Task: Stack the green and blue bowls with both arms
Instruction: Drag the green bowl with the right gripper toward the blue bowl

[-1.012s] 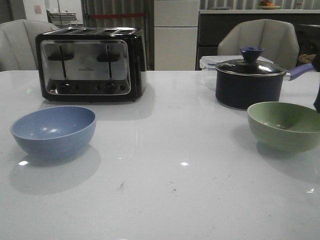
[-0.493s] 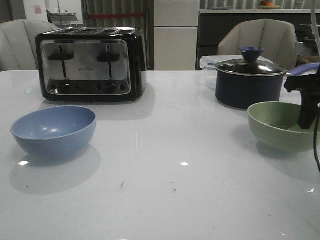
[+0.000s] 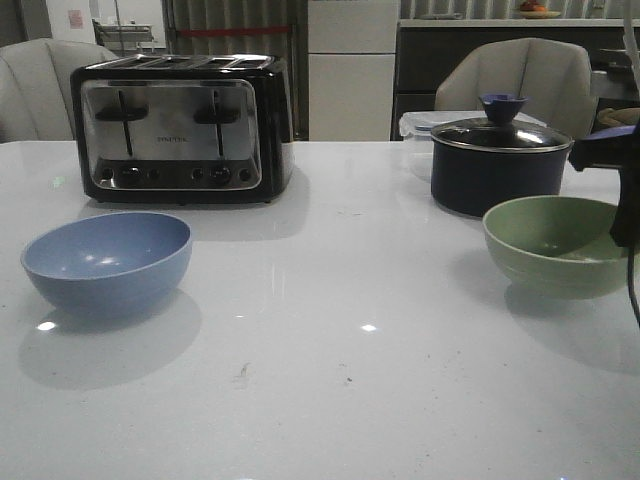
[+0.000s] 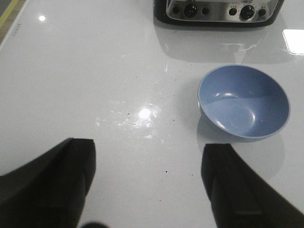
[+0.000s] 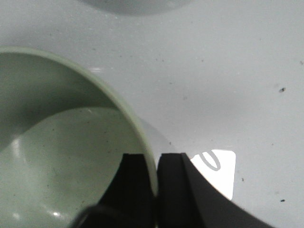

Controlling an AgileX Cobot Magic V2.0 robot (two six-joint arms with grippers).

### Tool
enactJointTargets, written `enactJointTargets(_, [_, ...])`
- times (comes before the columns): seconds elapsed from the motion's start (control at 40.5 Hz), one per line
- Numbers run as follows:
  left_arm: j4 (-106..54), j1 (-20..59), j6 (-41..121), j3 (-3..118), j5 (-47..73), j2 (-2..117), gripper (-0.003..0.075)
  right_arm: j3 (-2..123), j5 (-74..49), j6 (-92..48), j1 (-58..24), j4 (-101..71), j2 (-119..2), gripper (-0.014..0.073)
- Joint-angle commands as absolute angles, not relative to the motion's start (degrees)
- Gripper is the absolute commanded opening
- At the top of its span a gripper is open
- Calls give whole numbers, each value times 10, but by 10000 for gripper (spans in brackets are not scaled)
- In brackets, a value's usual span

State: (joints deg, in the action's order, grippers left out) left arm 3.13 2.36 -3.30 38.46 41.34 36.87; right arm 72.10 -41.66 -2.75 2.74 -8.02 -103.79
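Note:
The dusty blue bowl rests upright on the white table at the left, nothing in it. In the left wrist view the blue bowl lies off to one side of my left gripper, which hovers open over bare table; this gripper does not show in the front view. The pale green bowl is at the right, in front of the saucepan. My right gripper is shut on its right rim. The right wrist view shows one finger inside the green bowl and one outside, my right gripper pinching the wall.
A black and chrome toaster stands at the back left, also seen as the toaster beyond the blue bowl. A dark navy lidded saucepan sits at the back right, a clear container behind it. Two chairs stand beyond the table.
My right gripper came in from the right edge, dropped onto the green bowl's rim and closed. The green bowl has shifted a little left and up. The blue bowl has not moved.

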Motion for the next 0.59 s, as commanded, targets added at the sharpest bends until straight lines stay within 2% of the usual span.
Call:
enactJointTargets(0.0, [33,24,-33,404,371,374,529,739,-403,-35,3,-84,-973,66])
enactJointTargets(0.222, [33,24,-33,404,371,374,529,739,-405,-35,-117,-95,-943,67])
enactJointTargets(0.419, [33,24,-33,404,370,374,529,738,-392,-35,-215,-131,-966,69])
enactJointTargets(0.567, [33,24,-33,404,370,374,529,738,-377,-35,-257,-143,-1003,69])
